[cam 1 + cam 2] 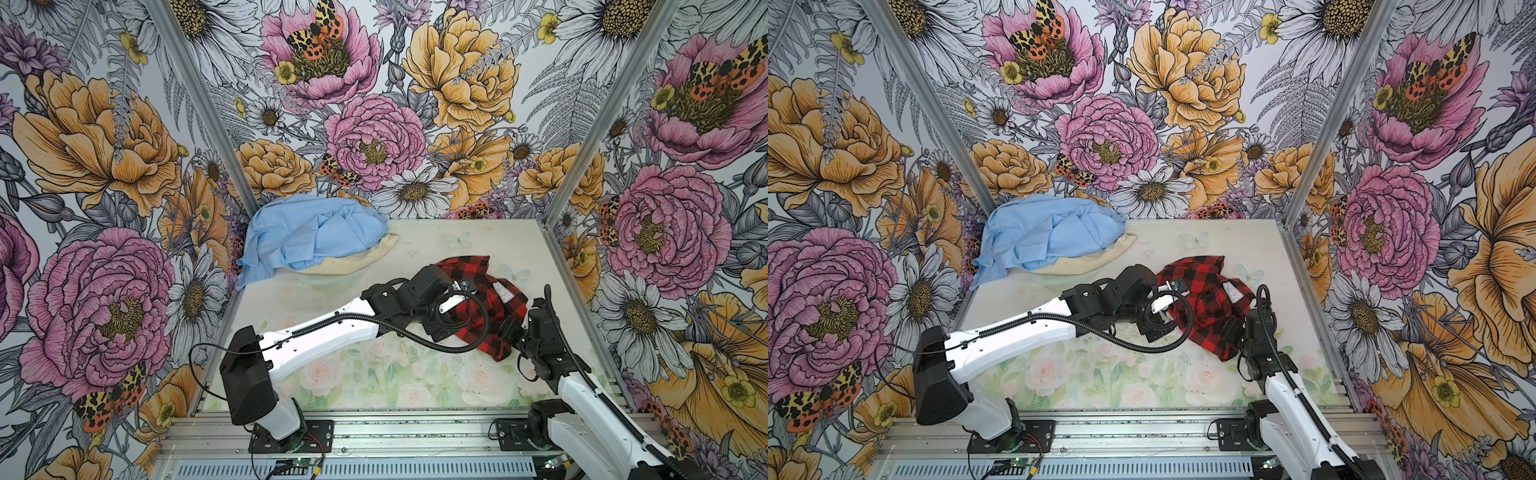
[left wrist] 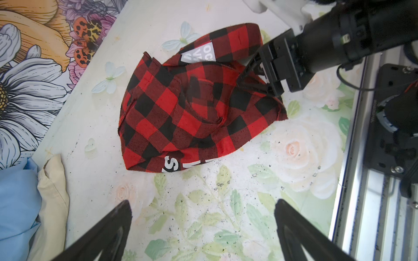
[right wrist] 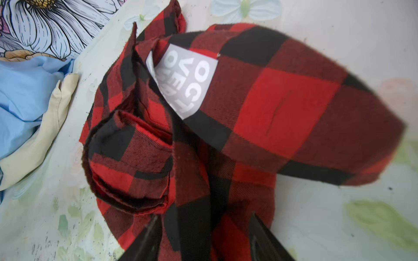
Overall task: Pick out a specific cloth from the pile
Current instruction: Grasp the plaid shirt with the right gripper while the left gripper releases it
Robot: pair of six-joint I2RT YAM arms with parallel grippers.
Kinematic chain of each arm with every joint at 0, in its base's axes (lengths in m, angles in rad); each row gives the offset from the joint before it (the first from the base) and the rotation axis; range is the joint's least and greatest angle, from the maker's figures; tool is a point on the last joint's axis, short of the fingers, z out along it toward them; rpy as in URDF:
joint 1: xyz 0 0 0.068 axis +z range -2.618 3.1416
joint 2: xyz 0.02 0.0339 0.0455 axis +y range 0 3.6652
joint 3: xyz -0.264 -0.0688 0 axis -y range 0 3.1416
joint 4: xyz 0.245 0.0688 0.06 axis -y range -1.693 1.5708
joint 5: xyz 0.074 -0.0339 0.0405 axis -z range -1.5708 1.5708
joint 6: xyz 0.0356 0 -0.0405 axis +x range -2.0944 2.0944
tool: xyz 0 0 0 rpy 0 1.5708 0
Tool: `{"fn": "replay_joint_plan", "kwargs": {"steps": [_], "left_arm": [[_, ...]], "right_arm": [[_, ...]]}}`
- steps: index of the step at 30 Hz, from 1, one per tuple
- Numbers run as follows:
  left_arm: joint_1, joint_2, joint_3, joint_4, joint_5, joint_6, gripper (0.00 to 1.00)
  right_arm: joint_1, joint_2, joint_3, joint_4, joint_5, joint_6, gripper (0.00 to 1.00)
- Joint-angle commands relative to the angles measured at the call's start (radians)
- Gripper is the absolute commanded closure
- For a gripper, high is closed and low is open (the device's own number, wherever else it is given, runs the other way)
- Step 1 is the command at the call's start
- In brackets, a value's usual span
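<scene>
A: Where on the tabletop [image 1: 436,241]?

B: Red-and-black check cloth [image 1: 465,268] toward 3 o'clock in both top views, lying crumpled. Well apart from the pile [image 1: 320,253] in the 11 o'clock corner: light blue shirt [image 1: 291,230] heaped over a cream cloth [image 1: 345,266].

A: Any writing legible?

B: Grey patch [image 3: 187,81] with white block letters, "OC" on one line and "VE" on another. Remaining letters folded under or blurred. Also white lettering along one hem, with an "S" readable and the next letters cut off.

A: And the tools?

B: Left tool [image 2: 203,203] spread wide with nothing between, held over bare tabletop beside the cloth's 9 o'clock edge. Right tool [image 2: 243,80] at the 5 o'clock edge, with a fold of the cloth filling the gap between its fingers [image 3: 144,244]. Cannot tell whether truly clamped.
</scene>
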Motion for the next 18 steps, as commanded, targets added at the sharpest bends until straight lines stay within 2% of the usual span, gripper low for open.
{"fn": "replay_joint_plan", "kwargs": {"steps": [1,5,6,8,9,13,18], "left_arm": [[0.02,-0.047,-0.013,0.053,-0.006,-0.063,0.01],[0.05,-0.076,-0.031,0.078,0.0,-0.099,0.01],[0.058,-0.081,-0.032,0.082,0.004,-0.106,0.01],[0.083,-0.095,-0.034,0.09,0.012,-0.124,0.01],[0.096,-0.101,-0.037,0.097,0.017,-0.132,0.01],[0.159,-0.135,-0.06,0.134,0.052,-0.172,0.01],[0.227,-0.177,-0.098,0.193,0.118,-0.198,0.01]], "right_arm": [[0.014,0.064,0.037,-0.033,0.006,0.006,0.4],[0.045,0.118,0.076,-0.031,0.034,0.008,0.62],[0.047,0.127,0.091,-0.033,0.033,0.004,0.71],[0.047,0.146,0.151,-0.04,0.024,-0.008,0.99],[0.045,0.158,0.196,-0.058,0.023,-0.021,1.0],[0.043,0.233,0.563,-0.194,0.026,-0.092,1.0],[0.002,0.499,1.251,-0.425,0.006,-0.185,1.0]]}}
